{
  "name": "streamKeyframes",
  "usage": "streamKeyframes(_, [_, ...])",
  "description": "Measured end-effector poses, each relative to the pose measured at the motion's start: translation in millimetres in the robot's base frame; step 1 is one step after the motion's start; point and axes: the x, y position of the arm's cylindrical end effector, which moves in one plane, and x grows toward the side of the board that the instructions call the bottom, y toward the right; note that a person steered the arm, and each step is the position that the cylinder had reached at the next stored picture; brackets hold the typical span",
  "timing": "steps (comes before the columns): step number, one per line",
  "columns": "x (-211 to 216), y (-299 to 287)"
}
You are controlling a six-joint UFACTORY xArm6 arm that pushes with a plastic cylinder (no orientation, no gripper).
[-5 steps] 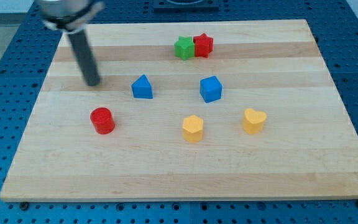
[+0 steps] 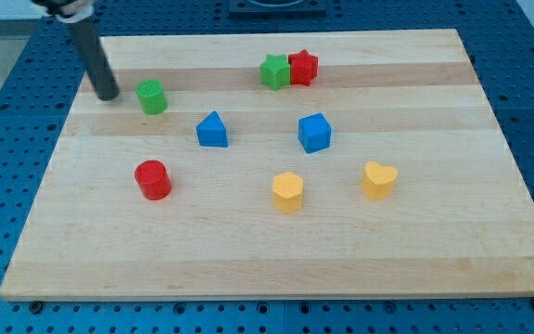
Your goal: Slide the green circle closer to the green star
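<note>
The green circle (image 2: 152,96) sits on the wooden board's upper left part. The green star (image 2: 273,71) stands near the top centre, touching a red star (image 2: 303,67) on its right. My tip (image 2: 108,95) is just left of the green circle, a small gap apart from it. The rod rises toward the view's top left.
A blue block with a pointed top (image 2: 212,130) and a blue cube (image 2: 313,132) lie mid-board. A red cylinder (image 2: 153,179) is at lower left. A yellow hexagon (image 2: 287,191) and a yellow heart (image 2: 378,179) lie lower right. The board (image 2: 452,250) rests on a blue perforated table.
My tip has moved level toward the view's top left. The green circle, hidden behind the rod before, now shows to the tip's right.
</note>
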Motion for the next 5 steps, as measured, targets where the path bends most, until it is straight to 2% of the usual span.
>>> streamKeyframes(1, [13.4,-6.5])
streamKeyframes(3, [13.5,137.7])
streamKeyframes(4, [14.7,159.2])
streamKeyframes(5, [29.9,142.6])
